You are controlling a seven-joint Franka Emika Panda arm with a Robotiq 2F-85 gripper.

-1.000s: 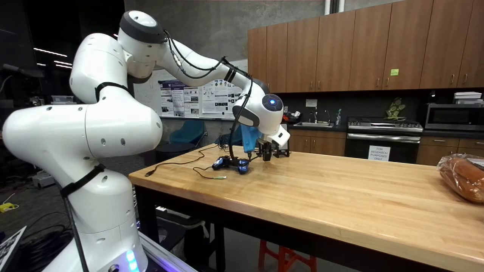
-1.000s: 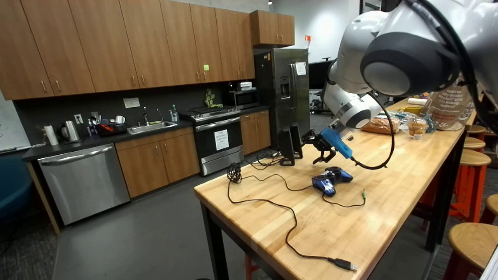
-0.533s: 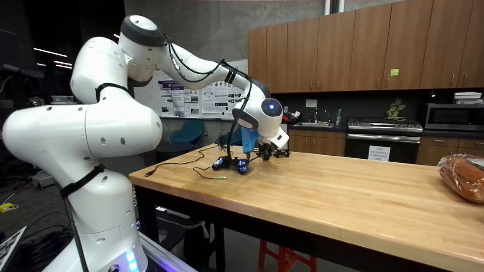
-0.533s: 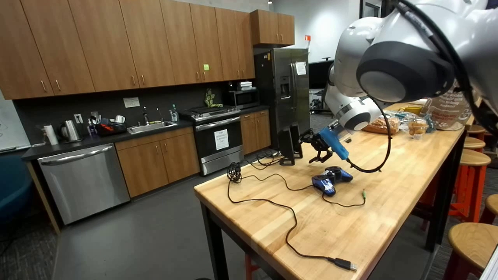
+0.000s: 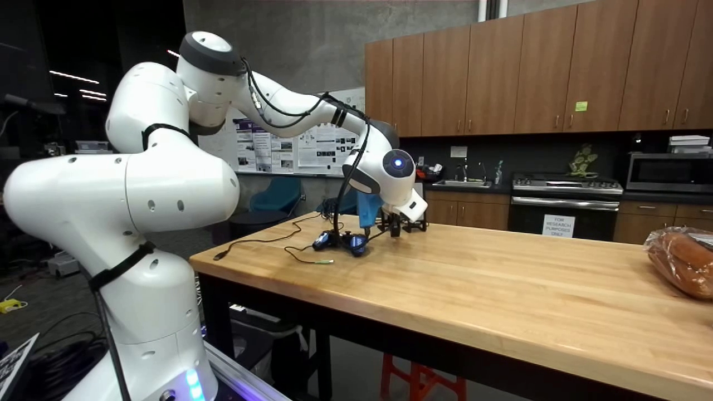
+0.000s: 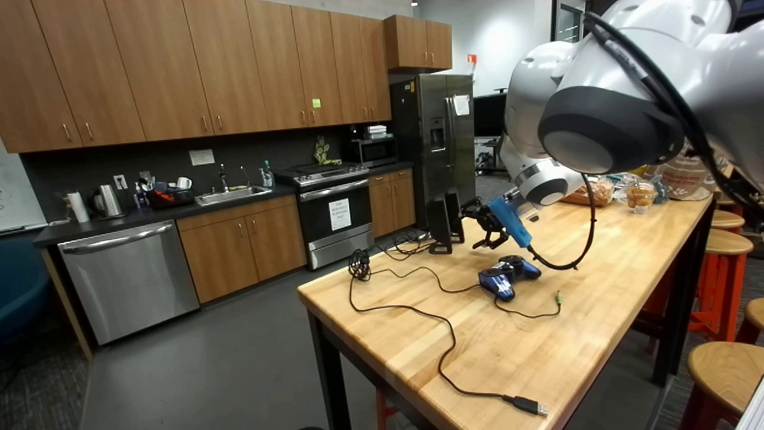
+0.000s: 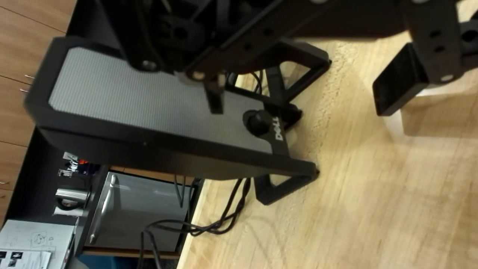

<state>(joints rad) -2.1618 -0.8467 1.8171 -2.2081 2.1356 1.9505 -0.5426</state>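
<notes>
In an exterior view we find the white arm (image 5: 167,178) arching from the left over the desk (image 5: 501,278), its dark hand (image 5: 393,227) low over the far part. It is spread fully open. Just beyond it shows an upright dark-footed object (image 5: 415,226), mostly hidden. A blue casing (image 5: 367,209) hangs beside the hand; nearer us lies a blue-and-black gamepad (image 5: 358,245), with a green plug (image 5: 324,262) in front and a dark cable end (image 5: 220,255) well to its left. At the right edge sits a plastic-wrapped brown loaf (image 5: 685,262). Beyond the desk we make out a sink (image 5: 461,184), a stove (image 5: 590,217) and a microwave (image 5: 671,171) below wooden cabinets (image 5: 496,72).
</notes>
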